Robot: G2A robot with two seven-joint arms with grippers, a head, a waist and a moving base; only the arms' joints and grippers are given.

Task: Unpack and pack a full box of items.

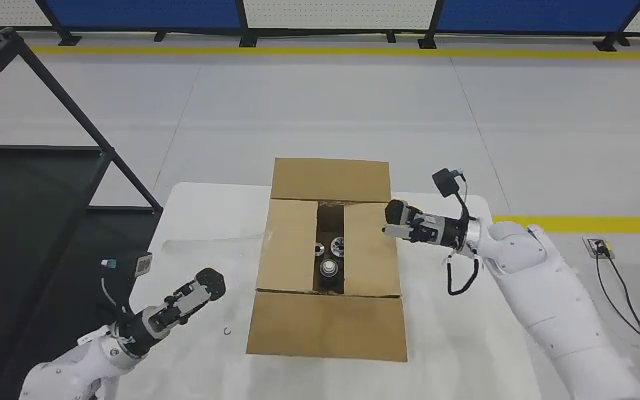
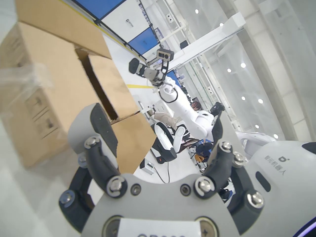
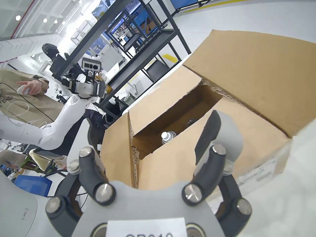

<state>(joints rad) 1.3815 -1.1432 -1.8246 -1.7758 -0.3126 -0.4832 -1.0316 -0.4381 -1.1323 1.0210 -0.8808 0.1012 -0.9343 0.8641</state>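
A cardboard box [image 1: 327, 256] stands mid-table with its flaps spread and a narrow gap down the middle. Bottles [image 1: 328, 268] stand inside the gap; one white cap [image 3: 166, 136] shows in the right wrist view. My right gripper [image 1: 393, 217] hovers over the box's right flap [image 1: 372, 250], open and holding nothing [image 3: 158, 146]. My left gripper [image 1: 211, 283] is high over the table to the left of the box, also open and holding nothing [image 2: 158, 127]. The left wrist view has the box's side [image 2: 49, 80] close ahead and the right gripper [image 2: 134, 65] beyond it.
A clear plastic strip [image 1: 205, 240] lies on the white table [image 1: 460, 340] left of the box. A small dark ring [image 1: 228, 332] lies near the left arm. A black metal rack [image 1: 60, 190] stands off the table's left side.
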